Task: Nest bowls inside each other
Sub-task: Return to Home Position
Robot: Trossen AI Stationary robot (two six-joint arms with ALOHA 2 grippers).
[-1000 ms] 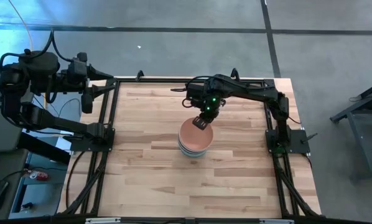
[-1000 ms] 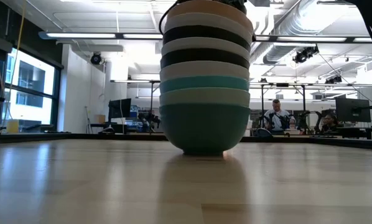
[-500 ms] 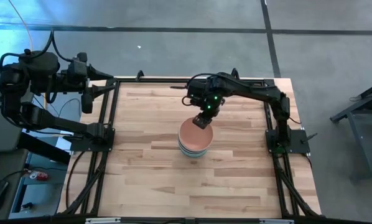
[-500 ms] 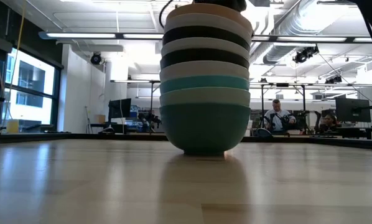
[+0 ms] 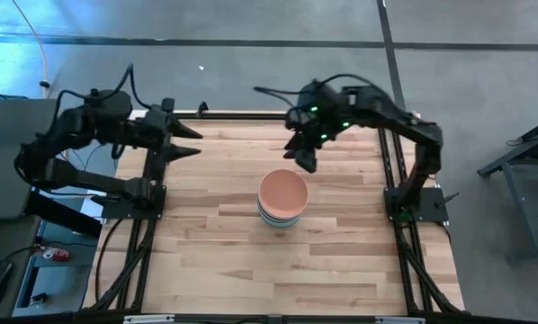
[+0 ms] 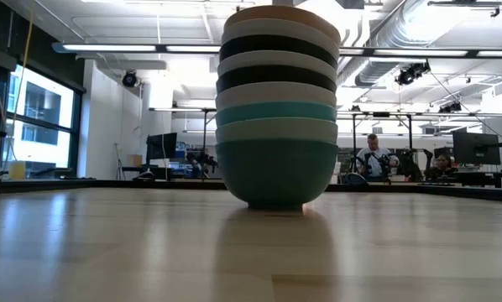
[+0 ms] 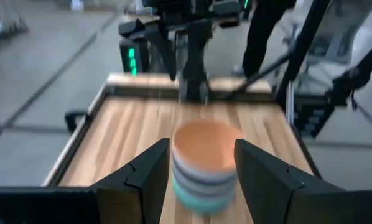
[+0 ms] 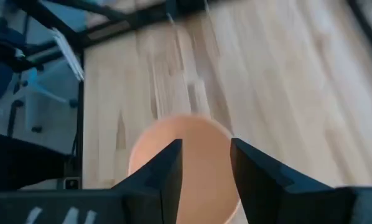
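Observation:
The bowls stand nested in one stack (image 5: pixel 282 200) at the table's middle, resting on the base of a teal bowl (image 6: pixel 276 172); a salmon-pink bowl (image 5: pixel 282 191) is on top, with white, black, mint and teal rims (image 6: pixel 276 92) showing below it. My right gripper (image 5: pixel 303 160) hangs open above and just beyond the stack's far side, touching nothing. My left gripper (image 5: pixel 190 142) stands open over the table's far left edge, fingers pointing toward the stack (image 7: pixel 203 162).
Bare wooden tabletop (image 5: pixel 215 252) lies all around the stack. A black frame (image 5: pixel 152 189) edges the table's left and right sides. Beyond the far edge, the low view shows a person seated at a desk (image 6: pixel 373 159).
My right gripper has opened, let go of the salmon-pink bowl's far rim, risen clear and drawn back toward the far edge; that bowl stays on top of the stack. My left gripper has swung out from beyond the left edge toward the table.

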